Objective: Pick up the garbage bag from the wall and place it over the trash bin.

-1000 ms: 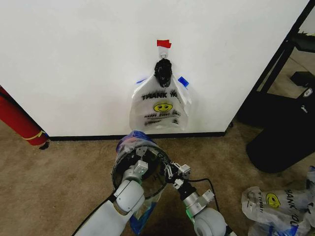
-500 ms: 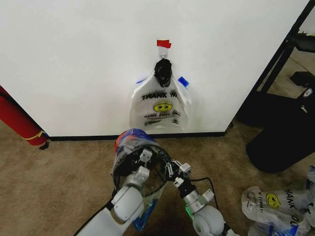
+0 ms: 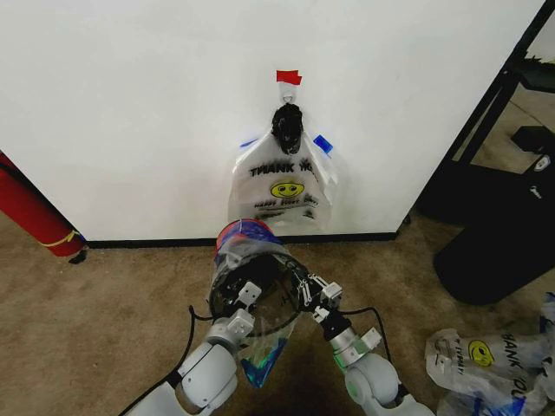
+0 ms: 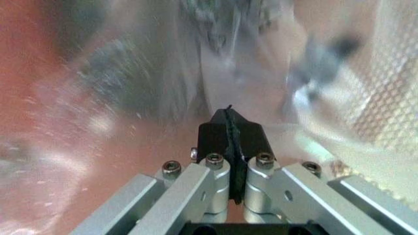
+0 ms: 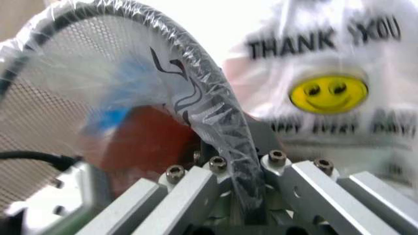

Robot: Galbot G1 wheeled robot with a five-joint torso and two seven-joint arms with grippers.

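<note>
Left end effector [image 3: 245,293] sat inside the small round black wire-mesh trash bin [image 3: 227,299], jaws closed flat, seemingly pinching clear film lining it. Right end effector [image 3: 318,293] was clamped over the bin's black rim, film-wrapped there. Bin was tilted, mouth toward the robot, red base [image 3: 245,230] toward the plain white wall [image 3: 130,113]. Thin translucent white garbage bag [image 3: 282,186] with "THANK YOU" print and yellow smiley hung on the wall under a red tape piece [image 3: 289,77], untouched. Risk, as judged: both end effectors occupied, so none free for the bag; thin film could tear or slip, dropping the bin.
</note>
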